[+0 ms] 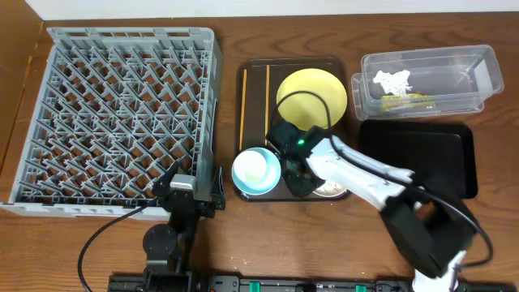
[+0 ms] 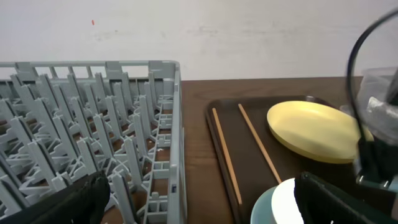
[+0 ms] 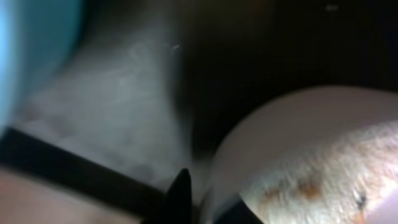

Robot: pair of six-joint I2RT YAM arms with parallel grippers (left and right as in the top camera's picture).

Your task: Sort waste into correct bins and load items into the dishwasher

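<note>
The small white bowl (image 3: 311, 149), rounded and speckled inside with beige-brown crumbs (image 3: 298, 186), sits at the near right corner of the brown tray (image 1: 255, 69), just beside the light blue bowl (image 1: 256, 169). The right claw (image 1: 298, 182) hangs at its rim; how far open, I cannot tell. The left claw (image 2: 199, 202) gapes wide, empty, by the grey rack (image 1: 122, 113)

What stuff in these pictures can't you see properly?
- White bowl: overhead, the right arm covers most of it; the right wrist view is a close blur.
- Right gripper: overhead, hidden under its own wrist, so open or shut is unclear.
- Blue bowl: left wrist view, cut off by the bottom edge.
- Wrapper in the clear tub: overhead, print too small to read.
</note>
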